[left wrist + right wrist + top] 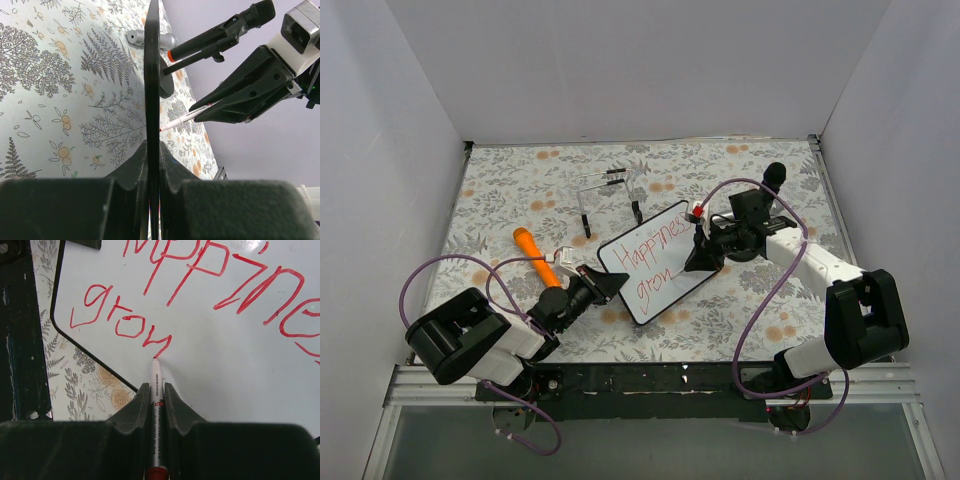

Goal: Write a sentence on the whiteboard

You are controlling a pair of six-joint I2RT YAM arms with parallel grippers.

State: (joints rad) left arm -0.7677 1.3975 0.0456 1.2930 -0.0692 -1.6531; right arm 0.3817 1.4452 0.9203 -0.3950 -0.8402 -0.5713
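Two arms are sharing this job, one bracing and one writing. The left gripper [152, 152] is pinching the edge of the whiteboard [225, 370] nearest its own arm, its pads pressing on both faces of the thin black frame. As I judge it, this is stopping the surface from sliding or swinging under the pen's push. The board is sitting at a slant in the middle of the floral cloth [510, 190], between the two arms and just in front of the clear wire stand [610, 195], with its white face turned toward the right arm. Whether its far edge is resting on the cloth I cannot tell. The right gripper [156, 390] is gripping a red marker [156, 375], the barrel running straight out between the fingers; that is putting the tip in plain view of the wrist camera and should be letting the arm steer each stroke. The tip is touching the board at the end of the second line of the sentence [125, 322], where "grow" is showing with its last letter seemingly half made. The upper line is beginning "Happines" and running out of the wrist view. Judging by this, the writing is well along but not finished. An orange object [534, 255] is lying on the cloth beside the left arm, apart from the board and playing no part.
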